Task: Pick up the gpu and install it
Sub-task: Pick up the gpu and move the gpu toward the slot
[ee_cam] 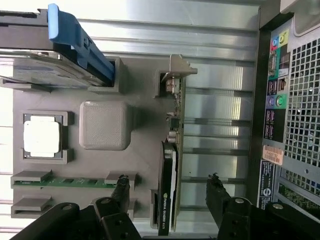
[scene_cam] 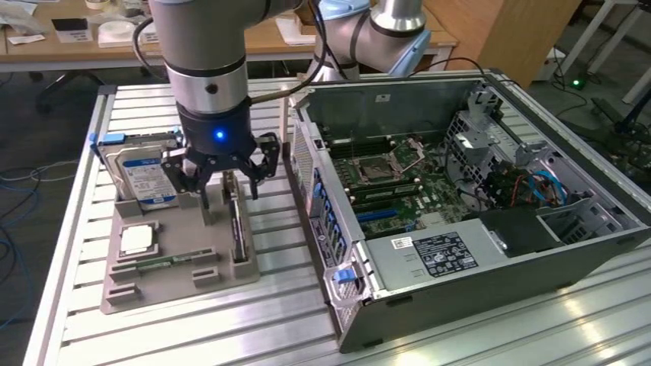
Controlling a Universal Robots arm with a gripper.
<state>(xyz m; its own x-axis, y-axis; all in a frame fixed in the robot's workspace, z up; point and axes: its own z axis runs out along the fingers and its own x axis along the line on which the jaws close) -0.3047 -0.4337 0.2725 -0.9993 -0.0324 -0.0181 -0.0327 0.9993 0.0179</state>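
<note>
Gripper (ee_cam: 167,181) spread open astride gpu (ee_cam: 170,160)
Thin blk card on edge in matte grey tray (ee_cam: 142,100) w/ slots.

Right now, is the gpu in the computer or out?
Out: the gpu stands on edge in the grey holder, outside the case.

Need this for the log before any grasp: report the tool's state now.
Tool: open, straddling the thin black-faced rectangular gpu card that stands on edge in the grey plastic holder, not gripping it.

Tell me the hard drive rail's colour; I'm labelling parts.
Blue; the rail shows best in the wrist view.
</note>
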